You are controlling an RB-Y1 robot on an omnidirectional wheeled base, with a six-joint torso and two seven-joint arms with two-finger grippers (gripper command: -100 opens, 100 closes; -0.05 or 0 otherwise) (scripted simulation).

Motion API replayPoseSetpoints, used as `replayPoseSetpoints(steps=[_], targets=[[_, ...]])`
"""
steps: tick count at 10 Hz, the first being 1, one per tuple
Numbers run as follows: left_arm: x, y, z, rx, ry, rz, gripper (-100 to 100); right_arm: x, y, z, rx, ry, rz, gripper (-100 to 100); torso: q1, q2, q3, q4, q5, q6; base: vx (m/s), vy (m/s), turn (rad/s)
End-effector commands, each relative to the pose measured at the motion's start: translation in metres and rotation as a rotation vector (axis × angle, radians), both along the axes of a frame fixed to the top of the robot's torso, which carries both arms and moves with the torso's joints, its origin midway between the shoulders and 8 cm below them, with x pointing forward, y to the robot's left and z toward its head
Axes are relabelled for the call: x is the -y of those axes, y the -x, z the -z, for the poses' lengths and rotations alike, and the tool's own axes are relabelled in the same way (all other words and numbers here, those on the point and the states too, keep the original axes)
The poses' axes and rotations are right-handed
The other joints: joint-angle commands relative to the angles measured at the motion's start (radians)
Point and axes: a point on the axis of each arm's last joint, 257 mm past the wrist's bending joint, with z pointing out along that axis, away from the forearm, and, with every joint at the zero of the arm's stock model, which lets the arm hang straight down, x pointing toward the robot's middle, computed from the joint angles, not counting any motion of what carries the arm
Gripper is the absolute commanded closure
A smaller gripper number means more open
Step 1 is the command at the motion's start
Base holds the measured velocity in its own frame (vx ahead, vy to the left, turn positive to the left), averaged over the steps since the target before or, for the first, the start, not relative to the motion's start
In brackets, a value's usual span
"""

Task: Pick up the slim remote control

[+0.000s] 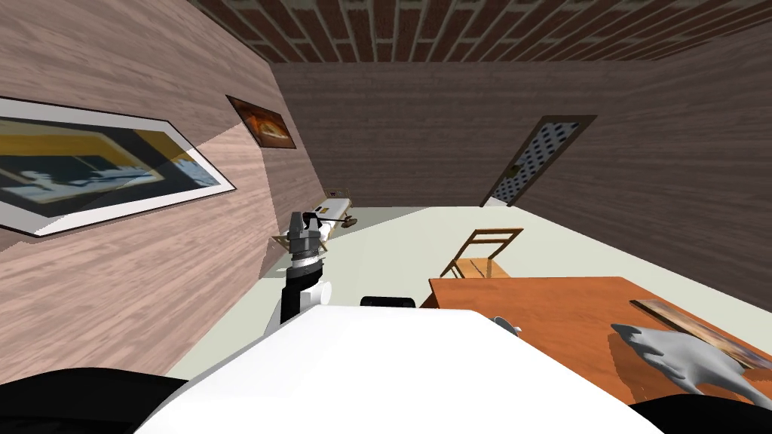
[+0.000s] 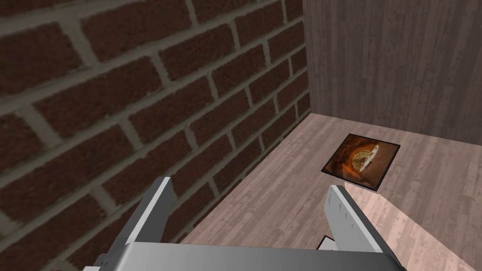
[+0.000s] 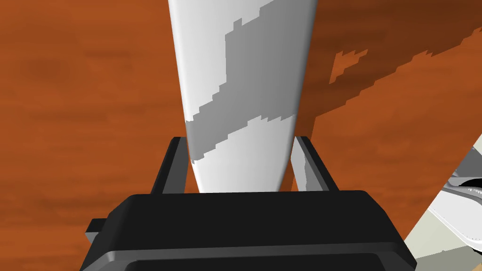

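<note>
Right gripper [image 3: 237, 139] is pinching the slim pale remote control [image 3: 240, 70] across its narrow width over the orange table [image 3: 70, 94], a hold suiting what is likely a light, stiff, slick bar, while the left gripper [image 1: 305, 220], centre-left in the head view, is hanging spread.

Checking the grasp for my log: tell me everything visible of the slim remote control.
The slim remote control is a long, narrow, plain white body with rounded edges, no buttons visible, crossed by a grey band of shade. It narrows toward the right gripper, whose two fingers press its long sides near that end. Beneath it is the orange-brown table; whether it rests there or is lifted cannot be told.
</note>
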Motion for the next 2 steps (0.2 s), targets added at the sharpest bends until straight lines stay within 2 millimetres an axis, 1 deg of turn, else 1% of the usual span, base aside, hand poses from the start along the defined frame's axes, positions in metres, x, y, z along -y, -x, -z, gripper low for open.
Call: replayPoseSetpoints(steps=[1, 2], targets=[[0.0000, 0.0000, 0.0000, 0.000, 0.000, 0.000, 0, 0.0000, 0.0000, 0.0000, 0.000, 0.000, 0.000, 100, 0.000, 0.000, 0.000, 0.000, 0.000, 0.000, 0.010, 0.009, 0.003], [0.0000, 0.0000, 0.0000, 0.000, 0.000, 0.000, 0, -0.0001, -0.0006, 0.0001, 0.001, 0.000, 0.002, 0, -0.001, 0.001, 0.001, 0.000, 0.000, 0.000, 0.000, 0.000, 0.000]])
